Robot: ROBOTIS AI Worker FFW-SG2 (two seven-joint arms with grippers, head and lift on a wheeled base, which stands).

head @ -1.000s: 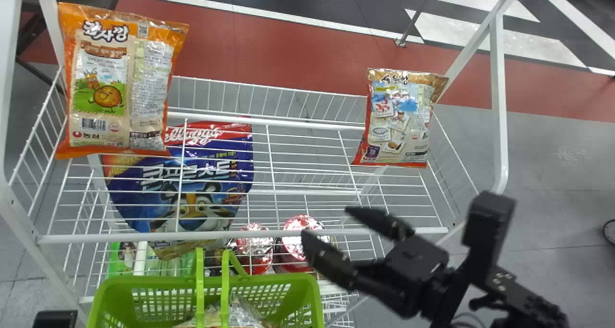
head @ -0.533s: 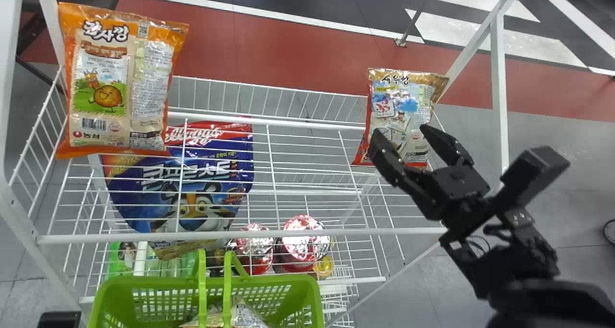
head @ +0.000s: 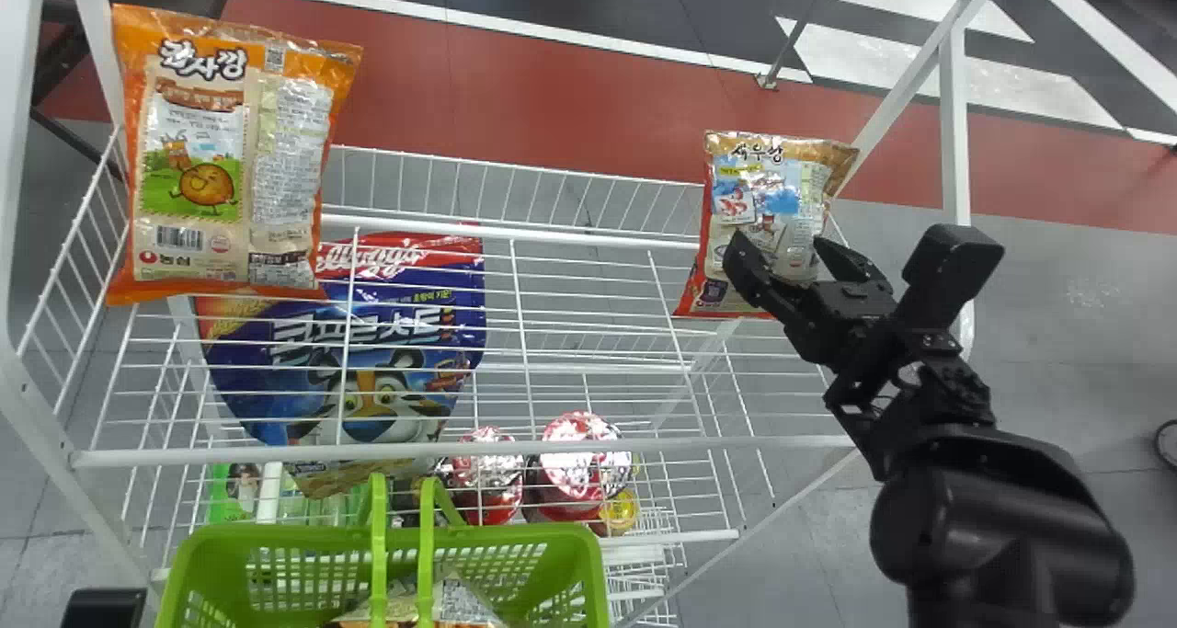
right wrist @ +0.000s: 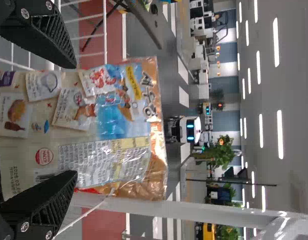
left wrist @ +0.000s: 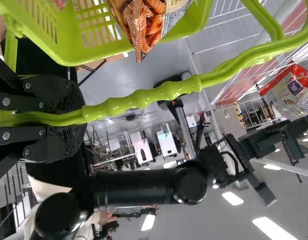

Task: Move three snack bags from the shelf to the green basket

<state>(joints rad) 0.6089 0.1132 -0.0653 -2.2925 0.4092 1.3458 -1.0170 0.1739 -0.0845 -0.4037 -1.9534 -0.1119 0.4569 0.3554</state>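
Seeing white shelf (head: 515, 446) midscene; green basket (head: 501, 541) nr left; orange snack bag (head: 230, 177) far left on shelf; smaller bag (head: 768, 177) far right on same, btwn R gripper's (head: 772, 245) wide-spread jaws, contact unclear; third bag (head: 451, 600) in basket; L gripper (head: 103, 608) clamped on basket handle (left wrist: 143, 97).
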